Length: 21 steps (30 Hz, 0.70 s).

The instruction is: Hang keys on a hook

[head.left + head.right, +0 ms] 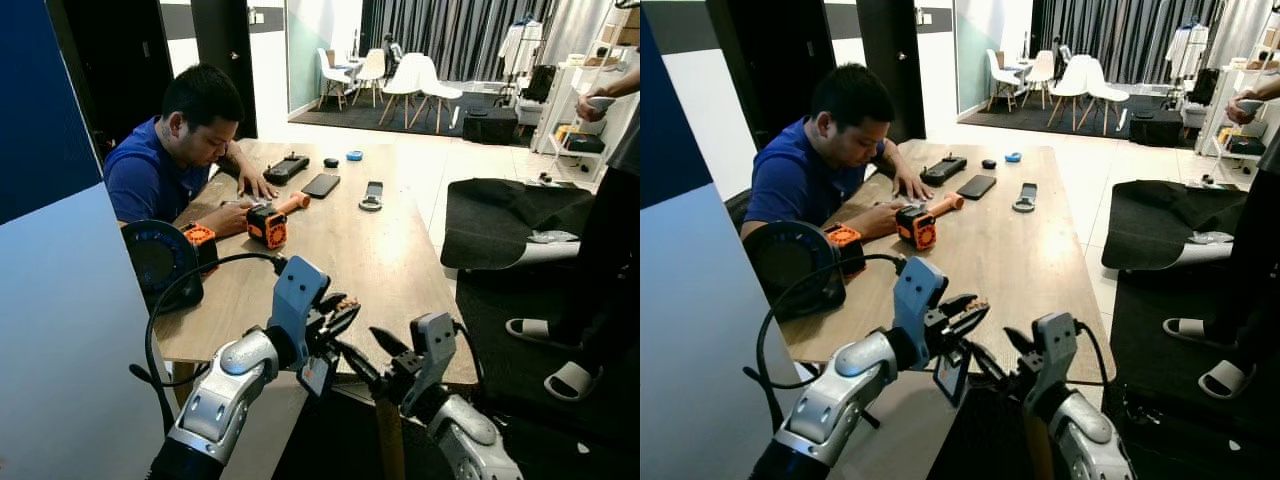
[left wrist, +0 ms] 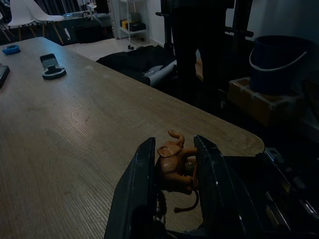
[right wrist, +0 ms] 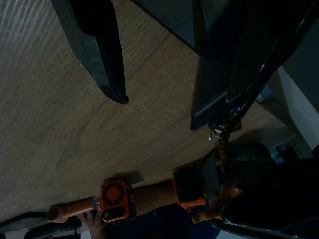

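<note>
My left gripper (image 1: 343, 312) hangs over the near edge of the wooden table (image 1: 370, 250), shut on the keys' small orange animal charm (image 2: 174, 167), which is pinched between both fingers. A dark flat fob (image 1: 318, 377) dangles under it on a ring (image 3: 221, 132). My right gripper (image 1: 370, 350) is just right of the fob and open, its fingers pointing at the fob; one finger (image 3: 107, 64) stands well apart from it. From the right wrist the charm (image 3: 219, 199) shows below the ring.
A seated person (image 1: 160, 170) in a blue shirt works at the table's left side, with an orange tool (image 1: 268, 225) by their hand. A round black device (image 1: 160, 265) sits near me. Another person (image 1: 610, 230) stands at the right. A blue-and-white panel (image 1: 60, 300) is close on my left.
</note>
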{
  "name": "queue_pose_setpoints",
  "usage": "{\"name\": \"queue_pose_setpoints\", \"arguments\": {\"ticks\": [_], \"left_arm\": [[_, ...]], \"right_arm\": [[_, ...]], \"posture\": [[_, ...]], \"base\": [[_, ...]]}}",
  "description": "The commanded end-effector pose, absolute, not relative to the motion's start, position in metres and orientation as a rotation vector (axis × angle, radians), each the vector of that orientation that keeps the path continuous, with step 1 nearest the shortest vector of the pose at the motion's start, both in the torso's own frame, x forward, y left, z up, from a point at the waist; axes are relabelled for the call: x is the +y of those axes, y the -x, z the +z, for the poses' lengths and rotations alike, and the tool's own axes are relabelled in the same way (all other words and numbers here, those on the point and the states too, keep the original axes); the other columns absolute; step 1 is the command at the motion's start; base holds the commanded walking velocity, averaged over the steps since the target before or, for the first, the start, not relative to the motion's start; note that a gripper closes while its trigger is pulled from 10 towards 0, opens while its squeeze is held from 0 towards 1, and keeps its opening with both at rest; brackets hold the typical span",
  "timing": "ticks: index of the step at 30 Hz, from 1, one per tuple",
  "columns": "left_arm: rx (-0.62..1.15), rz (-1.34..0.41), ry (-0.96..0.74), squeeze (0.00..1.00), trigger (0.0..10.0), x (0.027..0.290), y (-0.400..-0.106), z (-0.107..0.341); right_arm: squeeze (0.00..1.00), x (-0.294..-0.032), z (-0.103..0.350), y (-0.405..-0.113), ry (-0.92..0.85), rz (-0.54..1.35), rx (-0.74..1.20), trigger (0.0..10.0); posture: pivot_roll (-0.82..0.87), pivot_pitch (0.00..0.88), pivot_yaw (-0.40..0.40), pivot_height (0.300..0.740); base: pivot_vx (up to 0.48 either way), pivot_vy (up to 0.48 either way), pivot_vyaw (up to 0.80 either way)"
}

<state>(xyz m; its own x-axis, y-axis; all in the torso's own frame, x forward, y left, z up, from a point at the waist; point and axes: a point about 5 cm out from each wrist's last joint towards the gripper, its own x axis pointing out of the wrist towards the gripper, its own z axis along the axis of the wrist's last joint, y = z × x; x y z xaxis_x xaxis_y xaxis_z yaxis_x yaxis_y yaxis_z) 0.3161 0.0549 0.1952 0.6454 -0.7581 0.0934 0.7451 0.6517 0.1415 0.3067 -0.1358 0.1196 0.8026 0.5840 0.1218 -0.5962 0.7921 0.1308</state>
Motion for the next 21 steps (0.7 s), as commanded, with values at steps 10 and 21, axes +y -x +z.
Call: {"name": "queue_pose_setpoints", "arguments": {"ticks": [10, 21], "left_arm": [[-0.165, -0.862, -0.104, 0.0, 10.0, 0.053, -0.318, 0.199], [-0.161, -0.865, -0.105, 0.0, 10.0, 0.053, -0.317, 0.198]], "right_arm": [[0.0, -0.14, 0.119, -0.309, -0.156, 0.604, -0.072, 10.0], [0.0, -0.129, 0.108, -0.294, -0.162, 0.726, -0.019, 10.0]], "posture": [[0.05, 0.047, 0.027, 0.74], [0.05, 0.049, 0.028, 0.74]], "base": [[0.0, 0.0, 0.0], [0.0, 0.0, 0.0]]}}
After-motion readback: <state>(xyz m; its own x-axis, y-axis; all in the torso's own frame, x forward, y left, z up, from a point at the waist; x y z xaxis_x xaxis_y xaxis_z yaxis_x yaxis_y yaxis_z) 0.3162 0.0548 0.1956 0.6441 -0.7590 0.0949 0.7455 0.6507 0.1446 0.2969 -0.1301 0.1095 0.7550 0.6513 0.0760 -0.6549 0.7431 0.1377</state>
